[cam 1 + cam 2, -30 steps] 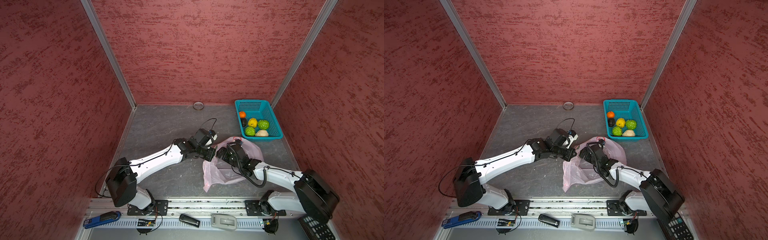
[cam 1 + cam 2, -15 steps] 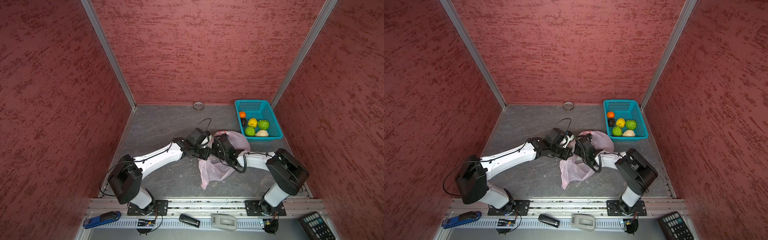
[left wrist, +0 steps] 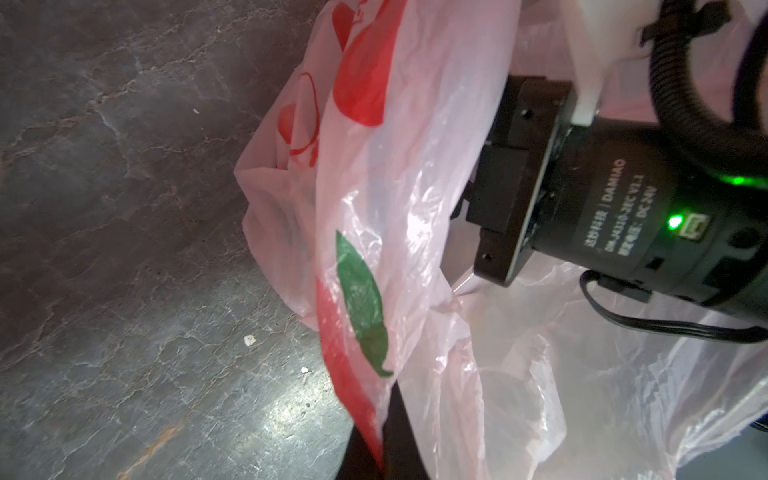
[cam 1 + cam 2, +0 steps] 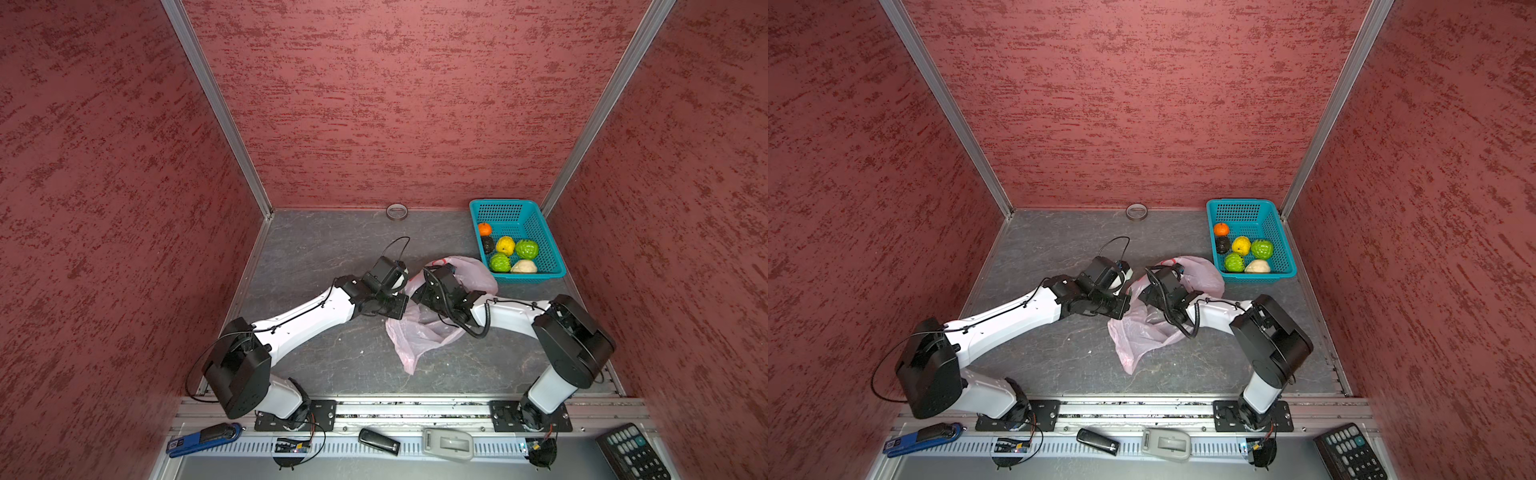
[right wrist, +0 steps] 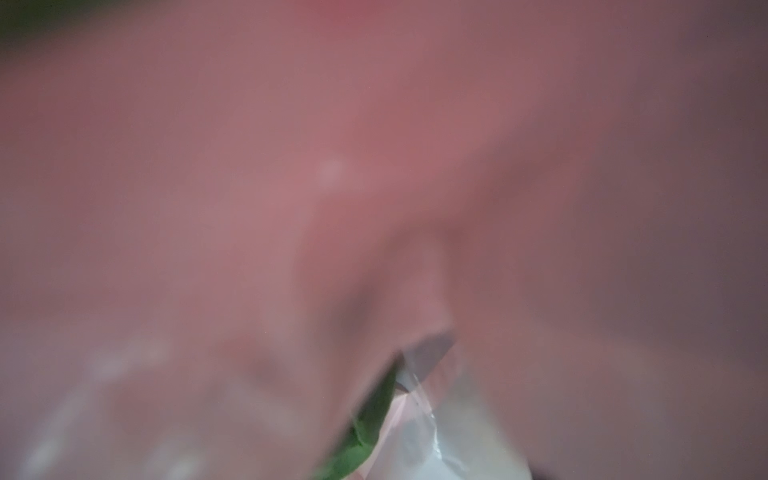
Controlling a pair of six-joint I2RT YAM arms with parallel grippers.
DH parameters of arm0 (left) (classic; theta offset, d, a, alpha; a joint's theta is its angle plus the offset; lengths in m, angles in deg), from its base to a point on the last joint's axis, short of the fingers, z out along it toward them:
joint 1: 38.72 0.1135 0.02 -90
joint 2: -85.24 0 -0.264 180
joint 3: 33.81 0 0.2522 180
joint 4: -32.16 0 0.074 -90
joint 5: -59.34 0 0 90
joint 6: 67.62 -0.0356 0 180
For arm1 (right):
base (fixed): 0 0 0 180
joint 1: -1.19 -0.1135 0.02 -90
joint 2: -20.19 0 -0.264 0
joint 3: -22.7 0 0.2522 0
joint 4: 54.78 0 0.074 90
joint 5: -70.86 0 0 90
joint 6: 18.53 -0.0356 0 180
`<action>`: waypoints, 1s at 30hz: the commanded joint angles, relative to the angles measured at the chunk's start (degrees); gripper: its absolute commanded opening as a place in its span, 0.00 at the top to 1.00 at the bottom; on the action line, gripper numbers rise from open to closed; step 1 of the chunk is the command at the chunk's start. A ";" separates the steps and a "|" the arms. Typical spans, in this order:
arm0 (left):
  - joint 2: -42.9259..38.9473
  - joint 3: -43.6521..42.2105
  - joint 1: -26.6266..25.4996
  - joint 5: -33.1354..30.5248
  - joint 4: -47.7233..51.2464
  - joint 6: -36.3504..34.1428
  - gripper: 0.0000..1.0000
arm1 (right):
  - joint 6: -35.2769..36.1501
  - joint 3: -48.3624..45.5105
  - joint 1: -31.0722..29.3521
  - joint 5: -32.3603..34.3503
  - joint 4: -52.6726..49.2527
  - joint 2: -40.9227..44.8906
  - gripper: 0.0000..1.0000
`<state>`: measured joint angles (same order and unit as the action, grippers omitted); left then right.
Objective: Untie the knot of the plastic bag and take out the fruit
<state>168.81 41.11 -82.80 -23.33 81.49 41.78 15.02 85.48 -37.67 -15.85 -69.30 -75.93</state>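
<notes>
Six of the fruit sit in the teal basket at the far right corner; no knot shows anywhere, so I call that step done; the plastic bag lies slack mid-bench, mouth open, one edge held up; whether a piece is left inside I cannot tell. Left end effector is clamped on the bag's printed edge; right end effector is buried in the mouth, jaws spread wide, nothing visibly between them; its wrist view gives mostly blurred pink film. Room: the two wrists sit near each other; basket just beside the bag; bare bench toward the far wall and left.
</notes>
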 commanded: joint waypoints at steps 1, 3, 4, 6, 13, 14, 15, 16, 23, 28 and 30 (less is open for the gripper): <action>0.58 0.46 -0.88 -1.56 2.08 -1.81 1.00 | 1.46 2.16 0.53 2.17 -9.47 -1.16 0.02; 1.30 0.72 -1.44 -1.71 2.71 -2.04 1.00 | 2.01 4.03 0.60 2.02 -10.41 -2.15 0.02; 1.45 0.58 -1.65 -1.71 2.53 -1.90 1.00 | 2.75 5.30 0.52 1.78 -11.00 -3.12 0.02; 1.58 0.12 -1.74 -1.42 1.96 -1.78 1.00 | 3.49 7.12 0.43 1.15 -12.69 -5.38 0.02; 1.38 -0.63 -1.76 -2.49 1.58 -1.94 1.00 | 5.60 6.94 0.35 3.12 -16.19 -7.70 0.02; 1.26 -0.65 -1.65 -2.49 1.44 -2.01 1.00 | 5.63 6.48 0.35 3.96 -16.84 -6.91 0.02; 1.32 -0.64 -1.69 -2.37 1.38 -2.10 1.00 | 5.59 6.15 0.44 4.99 -18.28 -5.88 0.02; 1.33 -0.61 -1.71 -2.08 1.30 -2.20 1.00 | 5.85 5.63 0.54 5.77 -19.04 -4.55 0.01; 2.13 1.98 -5.86 -0.50 -0.68 -2.70 1.00 | 8.34 3.38 0.95 3.11 -15.75 4.23 0.02; 3.20 3.70 -9.09 -1.39 -1.80 -2.07 1.00 | 9.20 3.93 1.15 -1.76 -14.59 6.42 0.02; 3.34 3.55 -9.53 -1.54 -2.29 -1.50 1.00 | 8.47 3.45 1.22 -3.40 -13.95 6.48 0.02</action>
<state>171.56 43.63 -91.95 -24.59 80.68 39.99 23.30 88.76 -36.86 -15.91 -84.20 -70.00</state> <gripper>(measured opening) 0.050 0.984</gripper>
